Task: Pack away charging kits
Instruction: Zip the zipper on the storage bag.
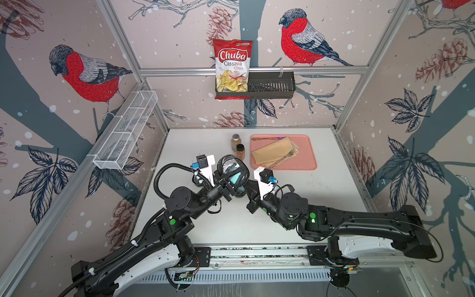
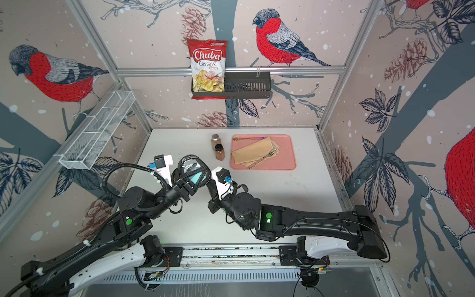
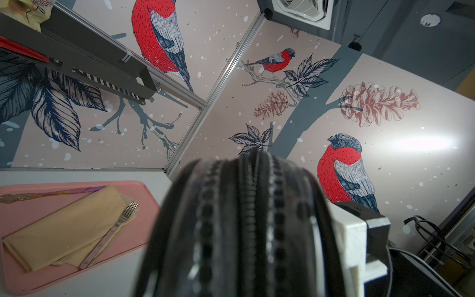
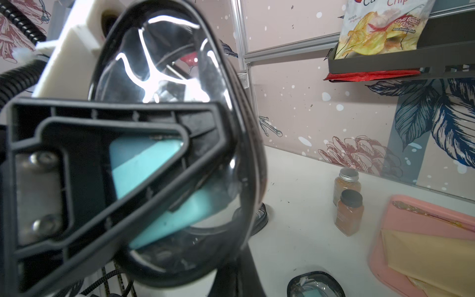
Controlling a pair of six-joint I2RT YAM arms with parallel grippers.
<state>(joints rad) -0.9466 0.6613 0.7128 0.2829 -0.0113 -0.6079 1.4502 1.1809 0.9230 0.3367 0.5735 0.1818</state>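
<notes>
Closest to the robot, the left gripper [image 1: 232,183] is clamped on the flat clear sides of a case [image 1: 232,167], holding it off the table between the two arms, and a teal charger [image 4: 144,164] shows inside. The right gripper [image 1: 248,189] is closed tight against the case, though what it pinches is hidden. The step looks like zipping this kit shut. Next, the left would need to hold firm while the right draws along the rim. The case stands on edge, its long axis running up and away from the left jaws. Beyond, another filled case [image 4: 316,284] lies on the table, with two jars [image 1: 240,151] and a pink tray [image 1: 307,151] farther back.
</notes>
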